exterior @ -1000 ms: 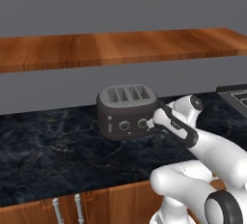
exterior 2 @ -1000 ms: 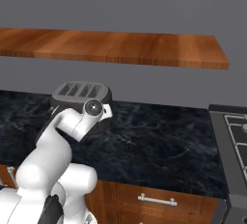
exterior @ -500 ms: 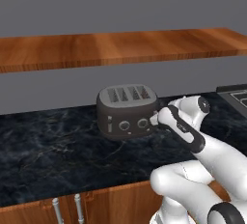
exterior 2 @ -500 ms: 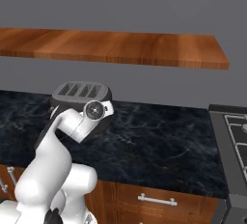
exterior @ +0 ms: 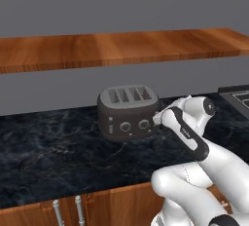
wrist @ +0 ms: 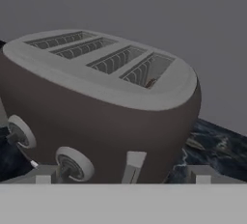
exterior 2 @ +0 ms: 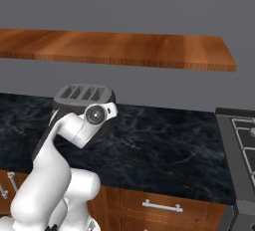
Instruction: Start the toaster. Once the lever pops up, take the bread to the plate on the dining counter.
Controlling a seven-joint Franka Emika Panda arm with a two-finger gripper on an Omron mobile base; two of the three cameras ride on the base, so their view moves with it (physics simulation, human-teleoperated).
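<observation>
The dark grey toaster [exterior: 128, 112] stands on the black marble counter [exterior: 53, 157] against the wall. Its four slots face up, and two round knobs and a pale lever [wrist: 132, 164] sit on its front. My gripper [exterior: 158, 119] is at the toaster's front right corner, pointing at it. In the hand view the gripper [wrist: 123, 178] is open with the lever between its fingertips [wrist: 42, 176], touching nothing. A brown sliver of the bread [wrist: 151, 83] shows in the rightmost slot. The plate and the dining counter are out of view.
A wooden shelf [exterior: 121, 49] runs along the wall above the toaster. A stove [exterior 2: 241, 140] borders the counter on the right. Cabinet fronts with silver handles [exterior 2: 160, 206] sit below the counter edge.
The wrist has swung a little to the right and down while the hand stays at the toaster's front. The gripper stays open. The toaster has not moved.
</observation>
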